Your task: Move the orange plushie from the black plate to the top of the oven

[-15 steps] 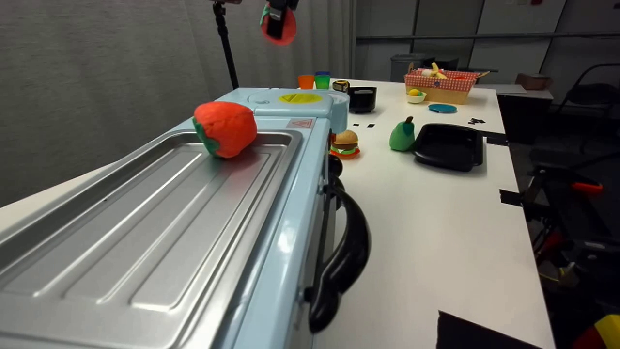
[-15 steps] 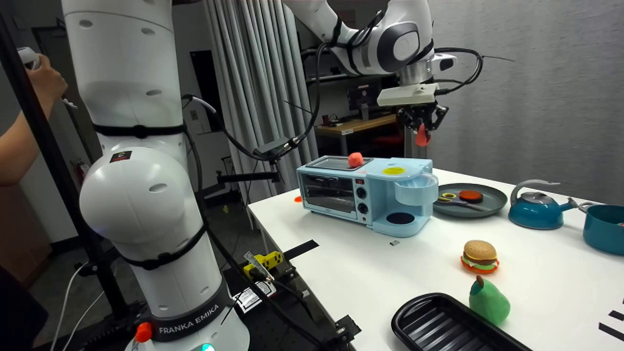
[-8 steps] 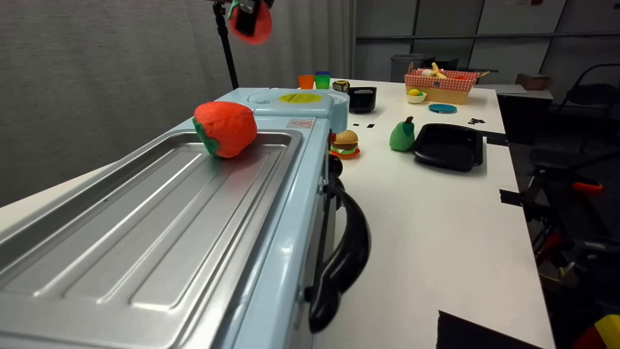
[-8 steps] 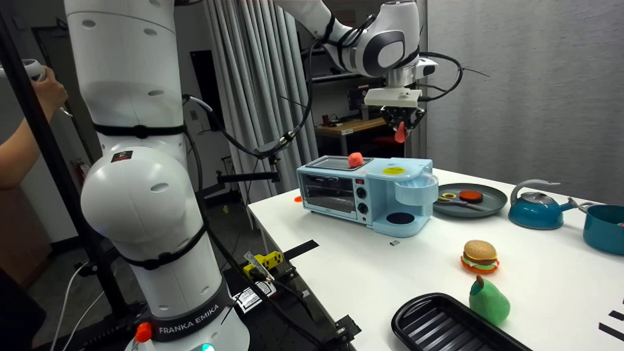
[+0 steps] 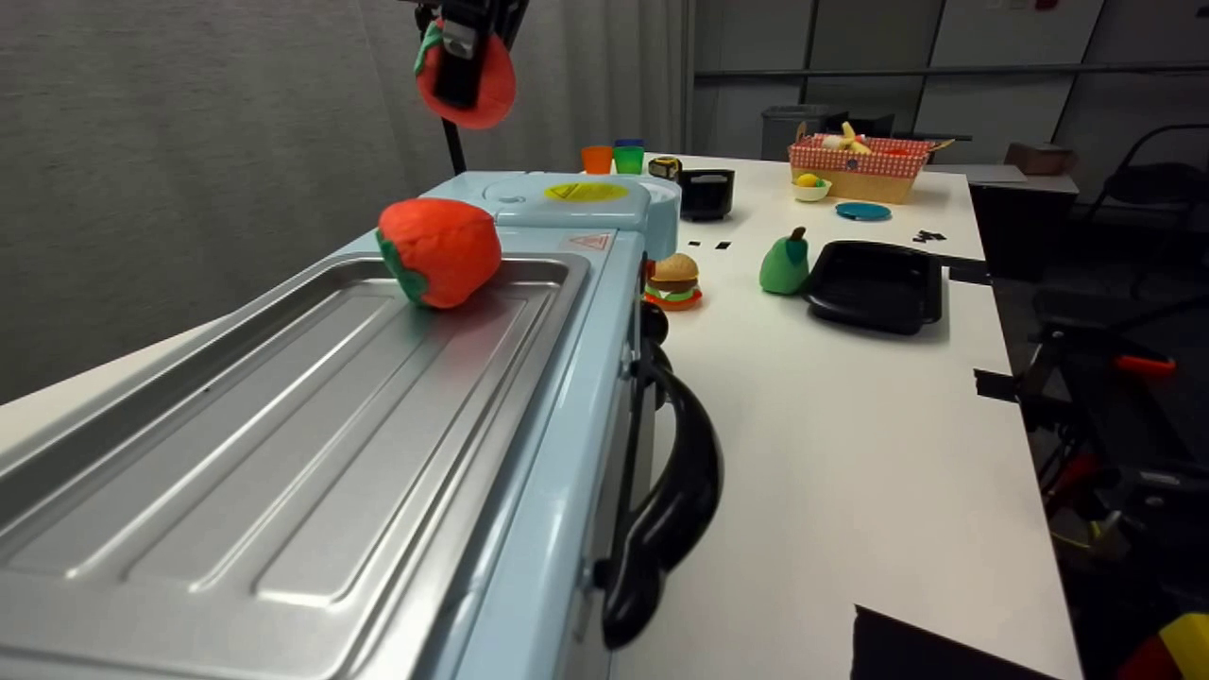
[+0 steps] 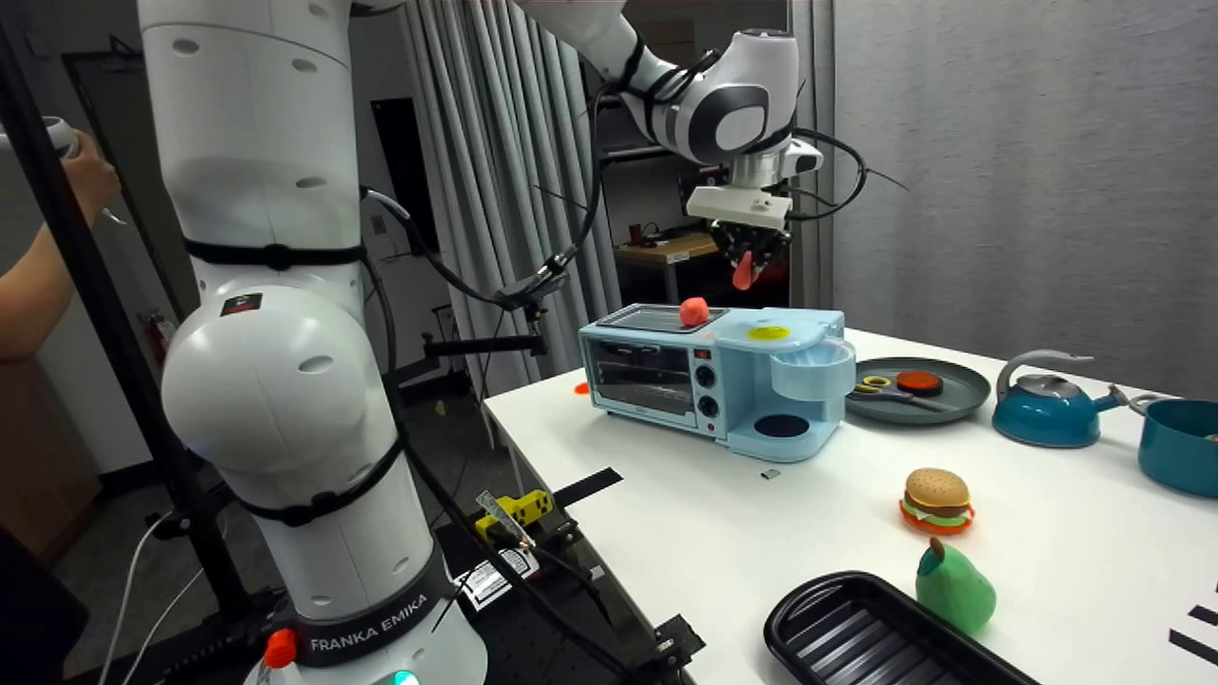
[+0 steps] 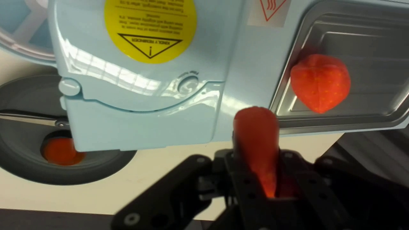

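Observation:
My gripper [image 6: 746,255] is shut on the orange plushie [image 6: 742,274], holding it in the air above the oven [image 6: 752,328]. In the wrist view the plushie [image 7: 256,127] is squeezed between the fingers, over the oven's back edge beside the metal top. Its green leafy bit [image 5: 427,42] shows in an exterior view, with a dark finger across the plushie [image 5: 499,85]. The near-identical orange-red plush [image 5: 444,250] rests on the grooved metal top [image 5: 283,453], at the end near the yellow label. The black plate [image 5: 876,286] lies on the table with nothing in it.
A green pear plush [image 6: 954,588] and a toy burger [image 6: 936,499] stand on the table. A round grey plate [image 6: 966,385] with scissors, a blue kettle [image 6: 1051,419] and a blue pot [image 6: 1180,447] stand beyond the oven. The oven's black handle [image 5: 671,501] juts out.
My gripper has moved left in both exterior views with the orange plushie in it, and has sunk a little in the last half second. The plush on the oven has not moved.

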Tool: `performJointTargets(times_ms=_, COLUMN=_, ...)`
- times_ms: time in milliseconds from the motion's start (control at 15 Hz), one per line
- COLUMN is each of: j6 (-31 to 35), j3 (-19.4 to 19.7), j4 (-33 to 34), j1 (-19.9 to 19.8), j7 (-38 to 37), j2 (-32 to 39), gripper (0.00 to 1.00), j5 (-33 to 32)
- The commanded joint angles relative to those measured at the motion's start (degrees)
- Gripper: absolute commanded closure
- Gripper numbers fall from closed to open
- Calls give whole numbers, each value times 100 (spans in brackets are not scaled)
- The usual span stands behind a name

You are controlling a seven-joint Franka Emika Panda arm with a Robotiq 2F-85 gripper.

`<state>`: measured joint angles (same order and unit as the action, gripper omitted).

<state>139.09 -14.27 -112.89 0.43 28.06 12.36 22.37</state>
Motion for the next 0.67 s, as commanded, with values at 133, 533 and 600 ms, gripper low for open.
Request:
performJointTargets(times_ms=133, j6=-284, j3=-109, j4=144, j1=119, j7=312, j2=33, gripper=96, j5=294)
performJointTargets(times_ms=533, j6=-421, j3=-348, j4=111, j1=242, j7=632, j2=95, gripper=96, j5=647)
performJointTargets(times_ms=600, j6=-463, j3=-382, j4=109, j1=275, j7=664, j2=108, gripper=96, j5=667)
